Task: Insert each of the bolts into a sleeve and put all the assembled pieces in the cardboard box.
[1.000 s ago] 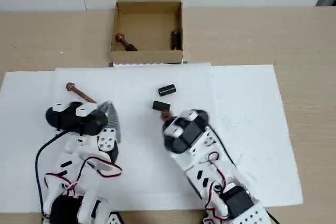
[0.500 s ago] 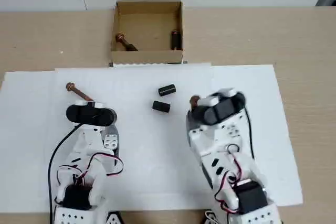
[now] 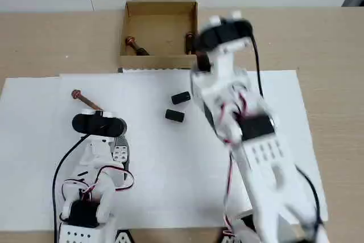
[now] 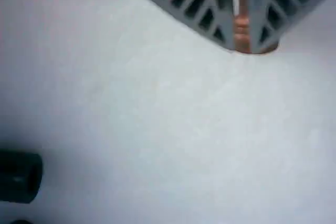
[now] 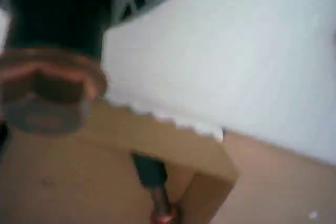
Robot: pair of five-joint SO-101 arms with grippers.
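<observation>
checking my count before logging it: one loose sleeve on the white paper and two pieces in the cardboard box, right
Not quite. The high view shows two loose sleeves on the white paper: one sleeve and a second sleeve. The cardboard box does hold two pieces, a left piece and a right piece.

A wooden table (image 3: 57,32) bears a white sheet (image 3: 153,163) and cardboard box (image 3: 159,61).
</observation>
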